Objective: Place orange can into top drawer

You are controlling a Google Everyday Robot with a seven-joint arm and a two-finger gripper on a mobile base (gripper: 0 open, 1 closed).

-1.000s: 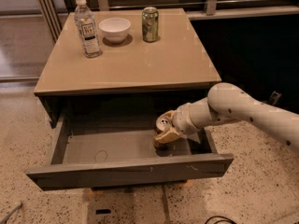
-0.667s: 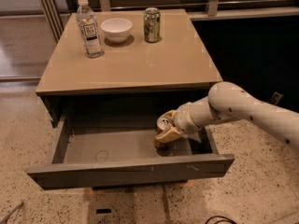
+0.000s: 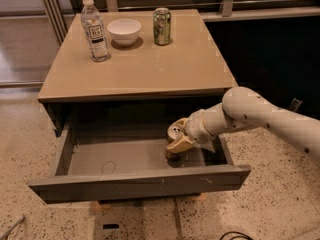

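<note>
In the camera view, the top drawer is seen pulled open beneath the smooth tan surface — a wide, shallow box of matte dark grey with a flat front panel. The orange can, cylindrical with a silver top, is stood upright on the drawer floor towards the right end. It is being released by the jaws of the gripper, carried on a rounded white arm extending from the right. A clear plastic bottle, a white bowl and a green can are set at the back of the surface.
</note>
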